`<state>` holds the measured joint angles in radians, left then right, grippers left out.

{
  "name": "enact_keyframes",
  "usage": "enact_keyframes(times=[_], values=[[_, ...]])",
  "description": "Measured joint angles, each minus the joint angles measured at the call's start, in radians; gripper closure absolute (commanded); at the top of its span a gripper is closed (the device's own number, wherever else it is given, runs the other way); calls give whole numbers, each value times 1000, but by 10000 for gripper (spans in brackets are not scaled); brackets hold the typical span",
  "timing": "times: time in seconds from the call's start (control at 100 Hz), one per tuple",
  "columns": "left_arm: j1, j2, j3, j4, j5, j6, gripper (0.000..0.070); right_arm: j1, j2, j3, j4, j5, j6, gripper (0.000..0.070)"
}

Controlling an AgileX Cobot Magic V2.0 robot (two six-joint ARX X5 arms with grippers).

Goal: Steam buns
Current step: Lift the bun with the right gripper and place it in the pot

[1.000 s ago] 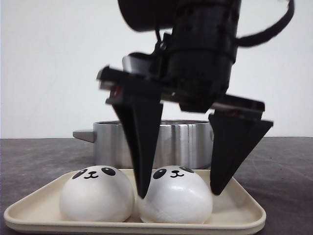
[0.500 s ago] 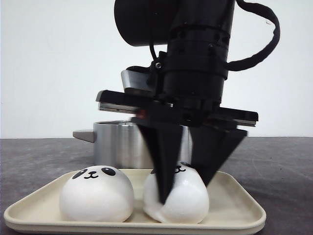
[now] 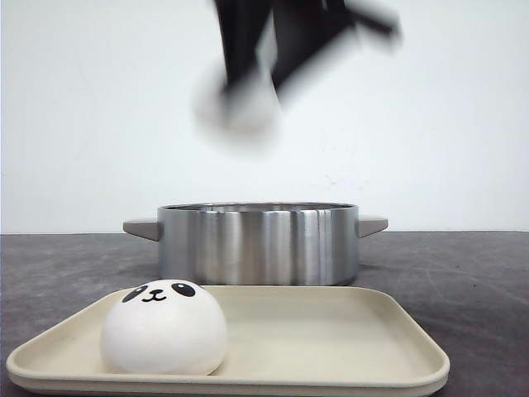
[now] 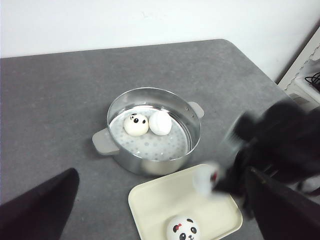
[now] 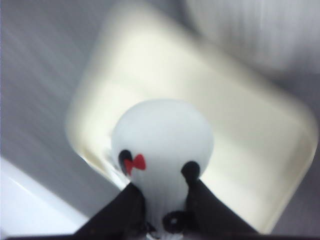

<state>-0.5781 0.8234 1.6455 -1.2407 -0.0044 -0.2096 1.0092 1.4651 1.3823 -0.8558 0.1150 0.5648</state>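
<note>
Buns number two in the steamer pot, a third rides clamped in the right tool, one waits on the tray.

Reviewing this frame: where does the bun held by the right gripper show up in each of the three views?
Front view: the held bun is a white blur near the top, above the steel pot.
Left wrist view: a white blur over the tray, at the right gripper.
Right wrist view: centre, large, pinched between the fingers.
Shared landmark: the cream tray.
</note>
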Motion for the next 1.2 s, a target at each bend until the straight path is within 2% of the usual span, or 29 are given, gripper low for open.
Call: enact_keyframes(times=[0.09, 0.23, 0.43, 0.65, 0.86, 0.9, 0.93, 1.04, 1.08, 1.14, 1.2], values=[[0, 0, 0, 16, 0, 1, 27, -27, -15, 106, 2, 72, -32, 699], [0, 0, 0, 48, 0, 1, 27, -114, 34, 186, 14, 79, -90, 699], [0, 0, 0, 55, 0, 1, 27, -243, 160, 188, 23, -16, -135, 699], [0, 0, 0, 54, 0, 1, 27, -319, 349, 188, 43, -64, -166, 699], [0, 0, 0, 53, 0, 1, 27, -335, 469, 186, 56, -69, -175, 693], [0, 0, 0, 53, 0, 1, 27, -338, 479, 186, 56, -71, -175, 662], [0, 0, 0, 53, 0, 1, 27, -339, 483, 186, 56, -71, -175, 613], [0, 0, 0, 52, 0, 1, 27, -343, 484, 186, 59, -70, -176, 344], [0, 0, 0, 52, 0, 1, 27, -344, 484, 186, 60, -67, -176, 269], [0, 0, 0, 52, 0, 1, 27, -344, 484, 186, 59, -66, -176, 204], [0, 0, 0, 52, 0, 1, 27, -344, 484, 186, 59, -66, -176, 175]])
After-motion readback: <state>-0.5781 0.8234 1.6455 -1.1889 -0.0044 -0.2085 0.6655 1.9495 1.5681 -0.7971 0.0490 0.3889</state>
